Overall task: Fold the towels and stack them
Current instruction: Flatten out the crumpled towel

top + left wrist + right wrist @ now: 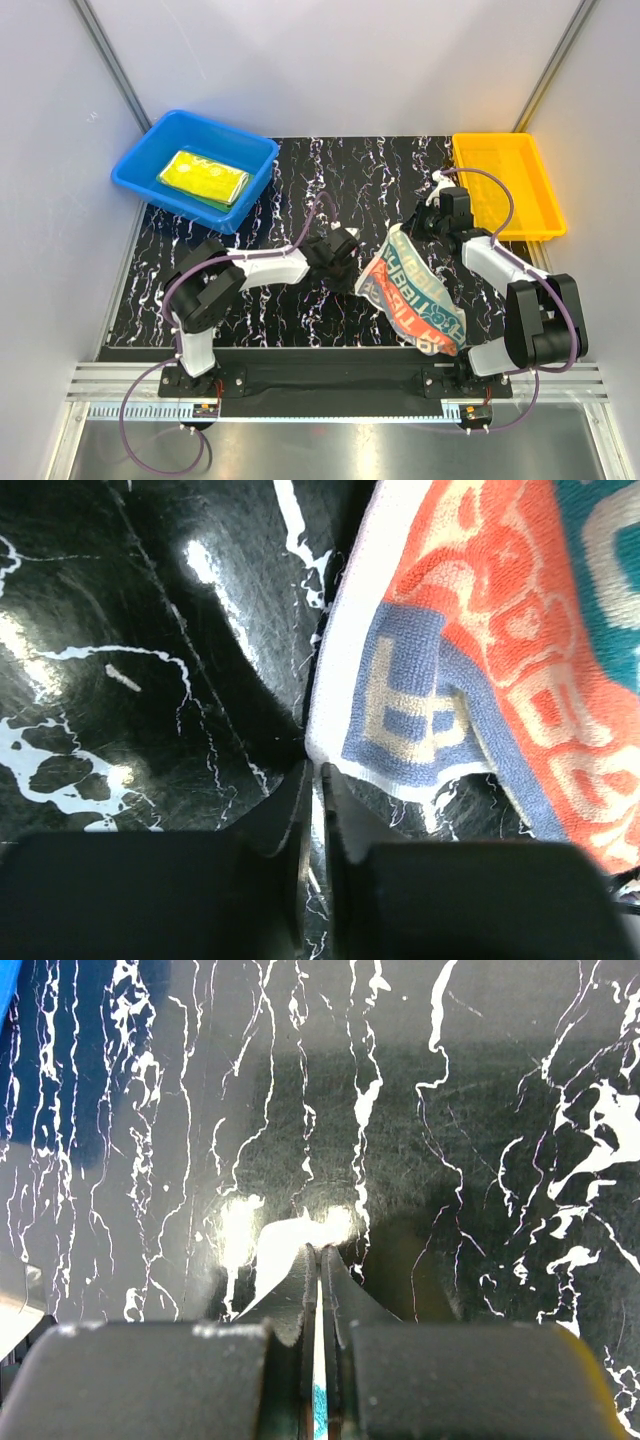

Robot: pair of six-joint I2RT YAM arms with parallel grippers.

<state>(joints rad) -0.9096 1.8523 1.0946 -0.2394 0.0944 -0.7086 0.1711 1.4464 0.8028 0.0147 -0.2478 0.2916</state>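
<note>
Presently the striped towel (418,295) is gripped at its top corner by the clenched right pincer (404,233), trailing toward the lower right of the counter (300,170). Its left hem is met by the nearly clenched left pincer (312,770); whether it is caught cannot be told.

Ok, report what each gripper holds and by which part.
Right gripper: striped towel, pinched at its raised corner. Left gripper: closed at the towel's white-hemmed corner; grip unclear.

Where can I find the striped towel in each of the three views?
Top external: striped towel, centre right, between the arms.
Left wrist: upper right.
Right wrist: its white corner at the right gripper's fingertips, with a white and teal sliver between them.
Shared landmark: black marbled table.
</note>
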